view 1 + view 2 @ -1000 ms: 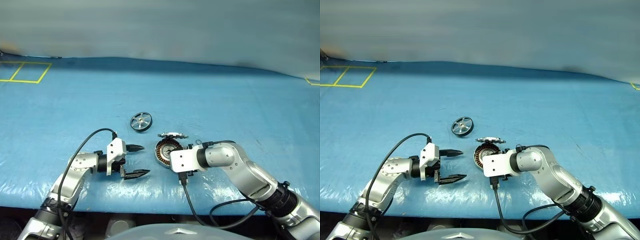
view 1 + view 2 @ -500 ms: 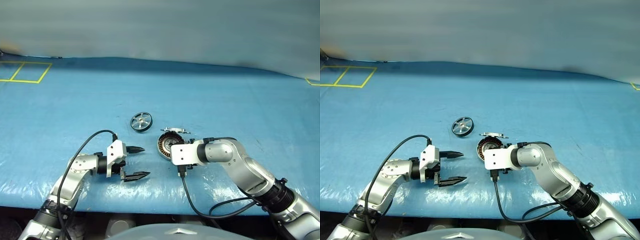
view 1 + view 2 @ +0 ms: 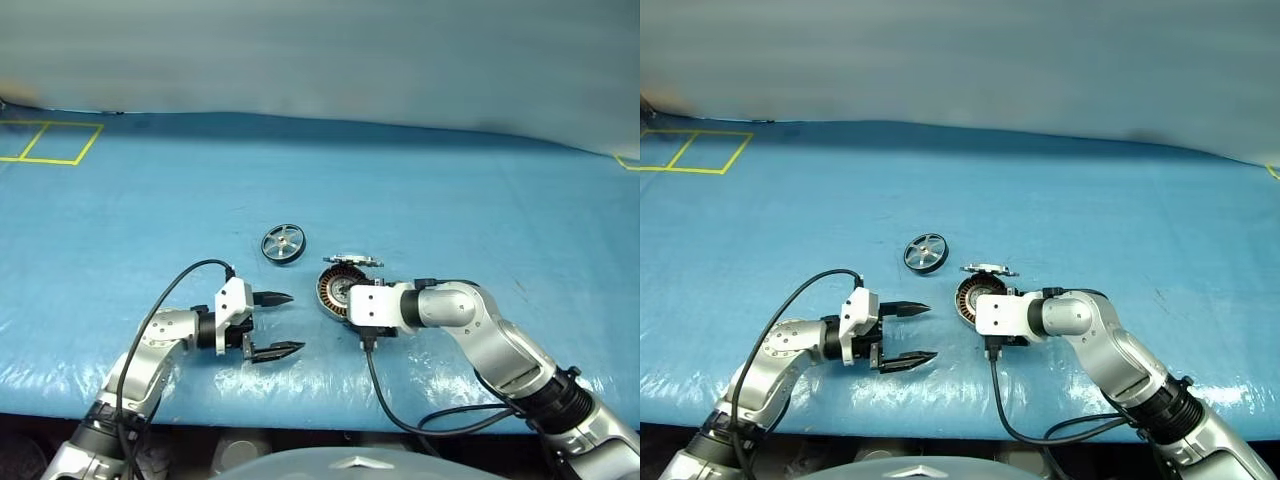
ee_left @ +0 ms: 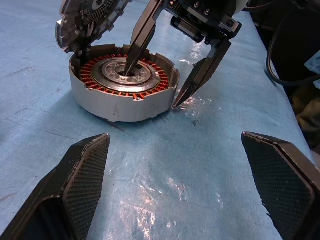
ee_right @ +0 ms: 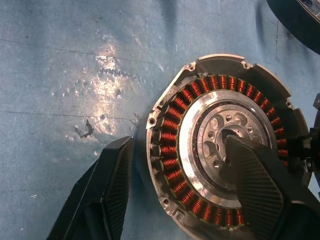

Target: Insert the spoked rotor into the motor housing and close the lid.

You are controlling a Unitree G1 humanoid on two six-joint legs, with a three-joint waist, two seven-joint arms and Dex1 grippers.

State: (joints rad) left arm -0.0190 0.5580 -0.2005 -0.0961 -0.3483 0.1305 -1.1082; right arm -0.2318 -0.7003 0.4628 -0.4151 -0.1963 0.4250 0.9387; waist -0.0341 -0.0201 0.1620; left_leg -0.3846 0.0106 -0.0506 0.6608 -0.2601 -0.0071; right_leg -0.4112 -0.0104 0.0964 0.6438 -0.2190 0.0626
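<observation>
Worktop [image 3: 450,200] under blue sheeting carries every part, and the work sits in the lower middle of the head views. At lower left the left claw [image 3: 278,324] hangs released, its two black fingers spread wide and empty, aimed toward the middle of the frame. Just above and a little to the right of it, near the centre, the spoked rotor [image 3: 283,243] lies flat and untouched, apart from both claws. Further right stands the motor housing [image 3: 335,290], its ring of copper windings open to view, with the lid [image 3: 353,260] tilted up at its far edge and apparently hinged there, so the cavity is uncovered. The right claw [image 4: 155,82] straddles the housing wall: one finger reaches down into the centre bore, the other stands just outside the rim. The fingers are parted and not visibly pinching the wall, so no firm hold shows.

By this reading the insertion step has not begun; the right arm seems to be steadying or letting go of the housing. The next move calls for a claw to take the rotor by its rim, carry it rightward over the open housing, centre it on the bore, and lower it level, with the lid kept tilted clear.
</observation>
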